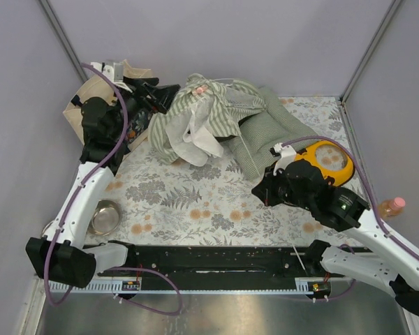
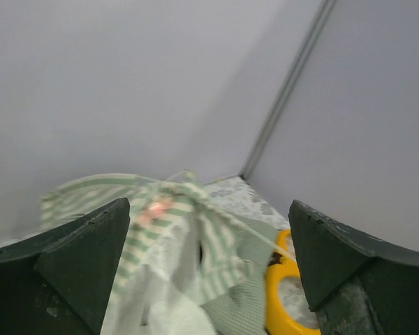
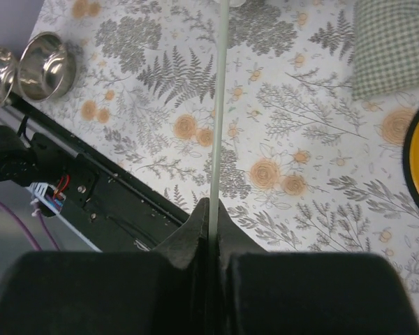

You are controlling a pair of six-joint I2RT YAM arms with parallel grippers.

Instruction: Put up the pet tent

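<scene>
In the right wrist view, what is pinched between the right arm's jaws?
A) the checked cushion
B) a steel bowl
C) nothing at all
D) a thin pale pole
D: the right arm's jaws stand closed on a thin pale pole, which runs straight up from between them across the floral table cover.

Pet tent (image 1: 202, 115): green-and-white stripes; flaps white; small pink spot at the peak.
Pole (image 3: 218, 105): pale, whitish.
Cushion (image 1: 265, 136): green-and-white check.
Table cover (image 1: 188, 202): off-white, printed with grey ferns and orange flowers.
Dish (image 1: 347, 162): yellow rim.
Bowl (image 1: 105, 218): silver metal.
Tote bag (image 1: 89, 89): beige.
Cable (image 1: 125, 115): purple.
Bottle (image 1: 391, 206): orange, pink cap.
</scene>
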